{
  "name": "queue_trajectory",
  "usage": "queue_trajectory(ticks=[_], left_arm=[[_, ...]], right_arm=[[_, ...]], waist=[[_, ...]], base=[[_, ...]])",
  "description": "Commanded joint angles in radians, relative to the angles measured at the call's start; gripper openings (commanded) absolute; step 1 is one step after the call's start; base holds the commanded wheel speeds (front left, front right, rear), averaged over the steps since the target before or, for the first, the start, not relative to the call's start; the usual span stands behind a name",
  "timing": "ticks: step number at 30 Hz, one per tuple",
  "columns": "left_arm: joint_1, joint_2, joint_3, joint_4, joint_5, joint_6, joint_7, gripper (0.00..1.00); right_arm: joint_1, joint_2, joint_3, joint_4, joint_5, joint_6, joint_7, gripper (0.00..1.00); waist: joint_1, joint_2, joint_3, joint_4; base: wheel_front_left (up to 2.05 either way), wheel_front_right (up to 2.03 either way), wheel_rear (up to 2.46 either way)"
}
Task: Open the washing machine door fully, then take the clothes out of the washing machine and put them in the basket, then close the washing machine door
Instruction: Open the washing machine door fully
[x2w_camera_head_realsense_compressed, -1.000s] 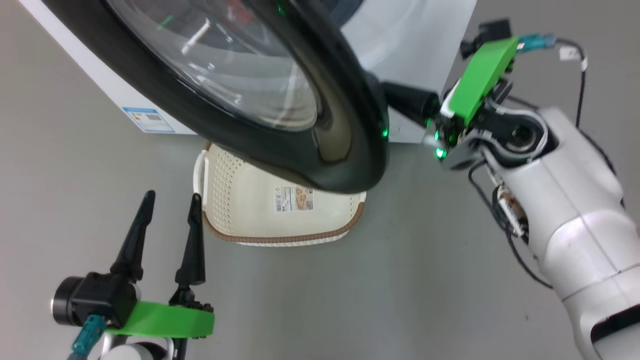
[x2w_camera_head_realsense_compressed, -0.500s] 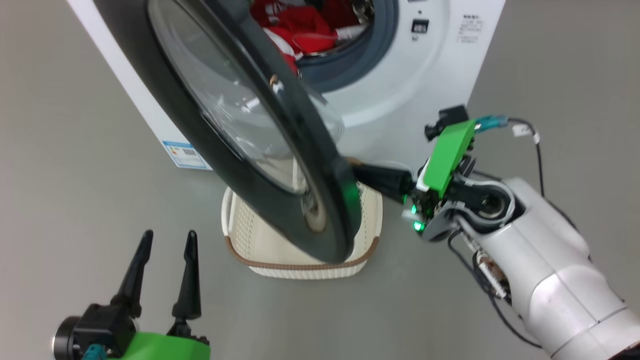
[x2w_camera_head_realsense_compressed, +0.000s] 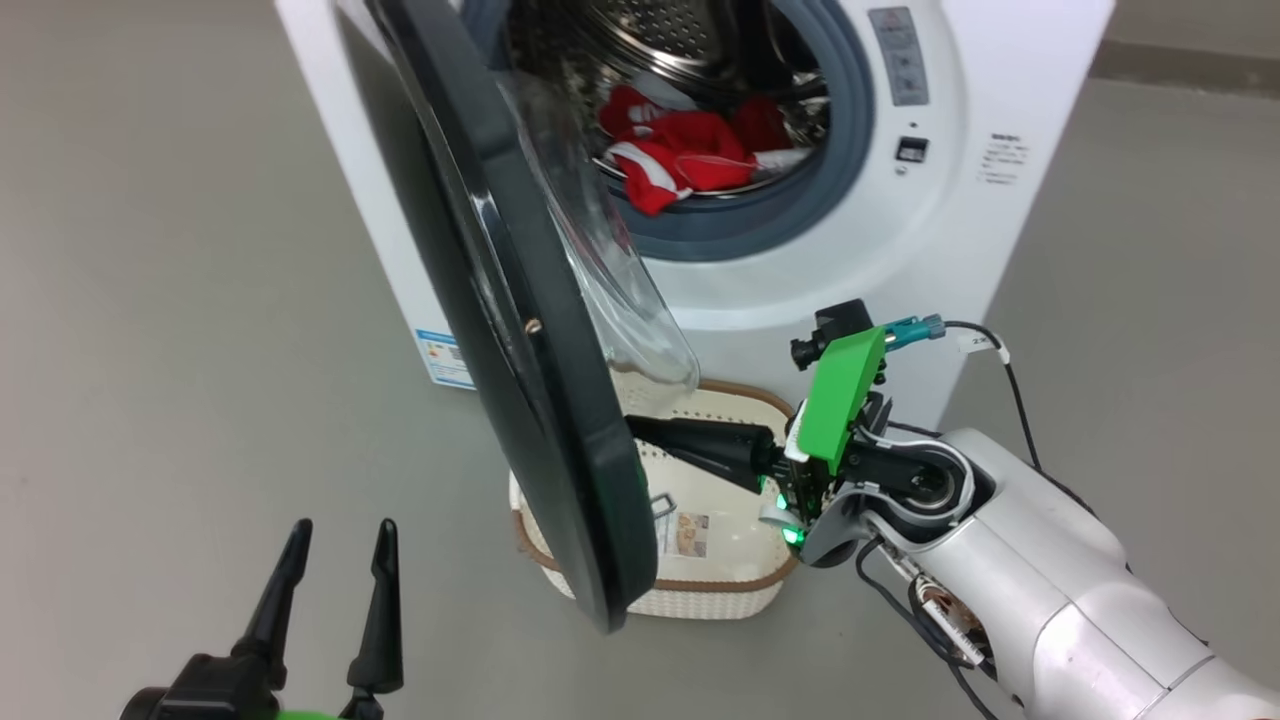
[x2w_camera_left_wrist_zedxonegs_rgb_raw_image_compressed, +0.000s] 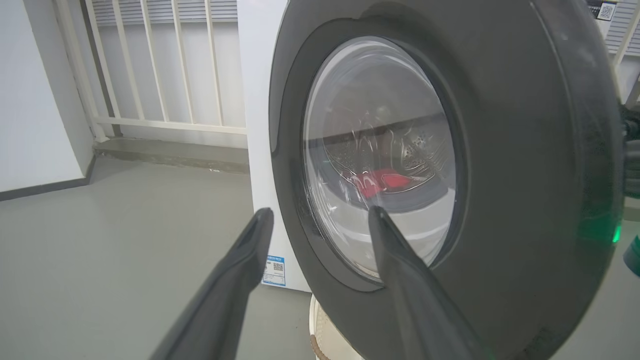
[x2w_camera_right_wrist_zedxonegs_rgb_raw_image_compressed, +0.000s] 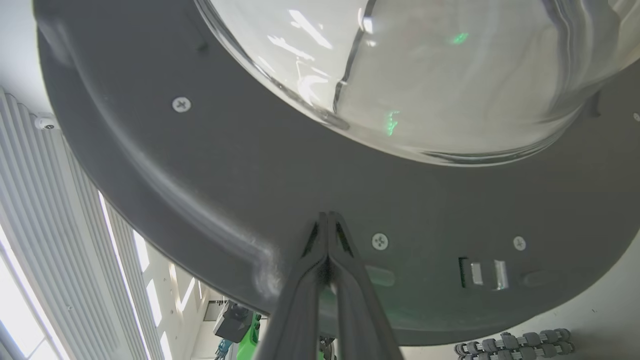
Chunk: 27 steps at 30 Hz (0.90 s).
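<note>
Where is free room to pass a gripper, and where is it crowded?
Free: the gap between the washing machine door and the grey ring; the floor left of the door. Crowded: above the basket, around the right gripper.

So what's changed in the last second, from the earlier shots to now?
The washing machine door has swung wider open, the shut right gripper pushing on its inner face, so the red clothes in the drum now show. The head camera also lifted, which shifts the whole picture. Unchanged: the left gripper open and empty, the basket on the floor below the door.
</note>
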Motion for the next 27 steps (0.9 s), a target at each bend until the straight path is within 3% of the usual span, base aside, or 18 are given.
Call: queue_trajectory(ticks=[1, 18, 27], left_arm=[[-0.008, 0.014, 0.033, -0.019, 0.010, -0.006, -0.008, 1.00], [0.002, 0.014, 0.027, -0.010, 0.011, -0.008, -0.008, 1.00], [0.010, 0.014, 0.031, -0.034, -0.006, 0.011, -0.008, 1.00]], right_arm=[[0.012, 0.029, 0.021, -0.035, 0.023, 0.008, -0.013, 0.00], [0.001, 0.029, 0.117, -0.034, 0.089, 0.008, -0.070, 0.00], [-0.025, 0.029, 0.167, -0.037, 0.118, 0.008, -0.084, 0.00]], waist=[[0.0000, 0.0000, -0.029, 0.043], [0.0000, 0.0000, -0.045, 0.153], [0.0000, 0.0000, -0.024, 0.179]], base=[[0.00, 0.00, 0.00], [0.00, 0.00, 0.00], [0.00, 0.00, 0.00]])
